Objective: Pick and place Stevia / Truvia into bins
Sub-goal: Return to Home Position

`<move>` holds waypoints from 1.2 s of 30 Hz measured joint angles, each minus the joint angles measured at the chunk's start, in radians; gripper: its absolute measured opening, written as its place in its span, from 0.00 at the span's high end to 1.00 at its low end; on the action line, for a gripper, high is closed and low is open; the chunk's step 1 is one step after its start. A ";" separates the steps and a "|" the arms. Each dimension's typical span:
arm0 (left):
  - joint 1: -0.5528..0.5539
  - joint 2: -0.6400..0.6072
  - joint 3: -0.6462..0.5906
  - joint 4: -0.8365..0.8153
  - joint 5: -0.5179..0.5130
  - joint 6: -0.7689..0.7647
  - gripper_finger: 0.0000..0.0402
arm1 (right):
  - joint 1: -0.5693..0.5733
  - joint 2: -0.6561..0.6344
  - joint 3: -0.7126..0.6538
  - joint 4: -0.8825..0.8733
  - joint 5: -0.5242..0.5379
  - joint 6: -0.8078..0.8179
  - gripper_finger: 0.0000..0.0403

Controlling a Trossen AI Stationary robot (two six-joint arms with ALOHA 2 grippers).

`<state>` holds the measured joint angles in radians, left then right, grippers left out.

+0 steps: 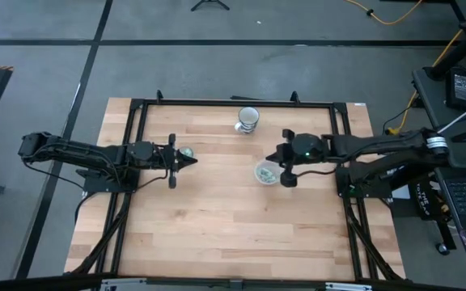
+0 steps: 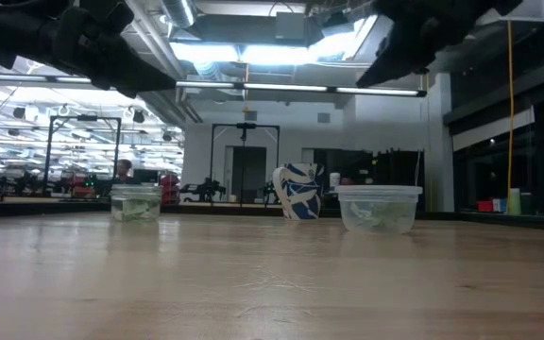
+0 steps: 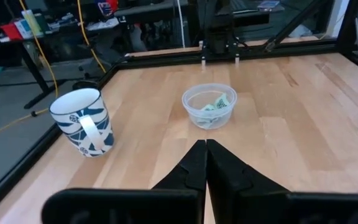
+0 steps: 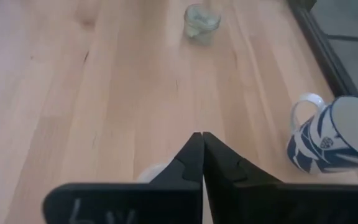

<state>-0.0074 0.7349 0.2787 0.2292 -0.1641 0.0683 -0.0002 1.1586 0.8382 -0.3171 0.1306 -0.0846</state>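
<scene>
High view has both arms reaching in over the wooden table (image 1: 217,242) from its two sides, and neither holds anything. The left gripper (image 1: 191,159) hangs above the left-middle of the table, its two fingers pressed together into a point (its own wrist camera shows them meeting with no gap). Just beside that point, on the far side, stands the smaller clear cup (image 1: 186,151). The low view shows pale green packets (image 2: 136,212) near the bottom of it.

The right gripper (image 1: 270,156) hangs a little right of centre, its fingers likewise closed tight on nothing. The wider clear cup (image 1: 265,173) stands just to the near side of it and partly beneath it. More green-and-white packets lie in a loose heap inside that cup.

A blue-and-white mug (image 1: 247,119) stands farther back, close to the far edge and apart from both cups. In the low view the two cups stand well apart, with the mug between and behind them, and both arms are up above the tabletop.
</scene>
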 joint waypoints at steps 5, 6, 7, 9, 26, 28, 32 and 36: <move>0.000 0.000 0.000 0.004 -0.002 0.006 0.99 | -0.001 -0.088 -0.156 0.157 0.000 -0.003 0.99; 0.000 0.000 0.000 0.005 -0.002 0.009 0.99 | -0.001 -0.097 -0.190 0.196 0.000 -0.003 0.99; 0.000 0.000 0.000 0.006 -0.002 0.014 0.99 | -0.002 -0.105 -0.223 0.236 0.000 -0.002 0.99; 0.000 0.000 0.000 0.008 -0.002 0.016 0.99 | -0.002 -0.115 -0.284 0.312 0.000 0.000 0.99; 0.000 -0.030 -0.187 0.377 -0.032 0.111 0.99 | -0.001 -0.119 -0.377 0.524 -0.056 -0.021 0.99; 0.000 -0.069 -0.195 0.380 -0.047 0.132 0.99 | -0.001 -0.119 -0.377 0.524 -0.057 -0.021 0.99; 0.000 -0.177 -0.195 0.310 -0.052 0.146 1.00 | -0.001 -0.119 -0.377 0.523 -0.057 -0.005 0.99; 0.000 -0.310 -0.195 0.137 -0.051 0.130 0.99 | -0.001 -0.119 -0.377 0.502 -0.057 0.002 0.99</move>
<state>-0.0074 0.4252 0.0834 0.3660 -0.2153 0.1982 -0.0013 1.0397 0.4614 0.1847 0.0738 -0.0826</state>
